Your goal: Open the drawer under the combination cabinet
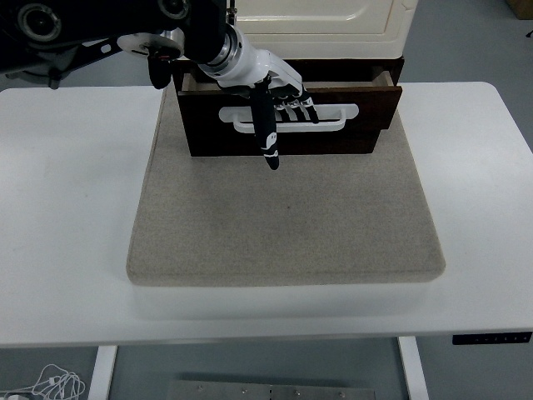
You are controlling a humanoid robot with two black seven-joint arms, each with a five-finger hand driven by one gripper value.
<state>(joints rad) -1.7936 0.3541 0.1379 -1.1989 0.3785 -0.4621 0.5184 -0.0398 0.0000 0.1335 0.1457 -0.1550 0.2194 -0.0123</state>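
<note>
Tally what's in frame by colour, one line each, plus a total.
White: 2, the table and the drawer handle
Dark brown: 1, the drawer, part open
Cream: 1, the cabinet above it
Beige: 1, the mat
Black and white: 1, the left hand, fingers hooked in the handle
Total: 6
</note>
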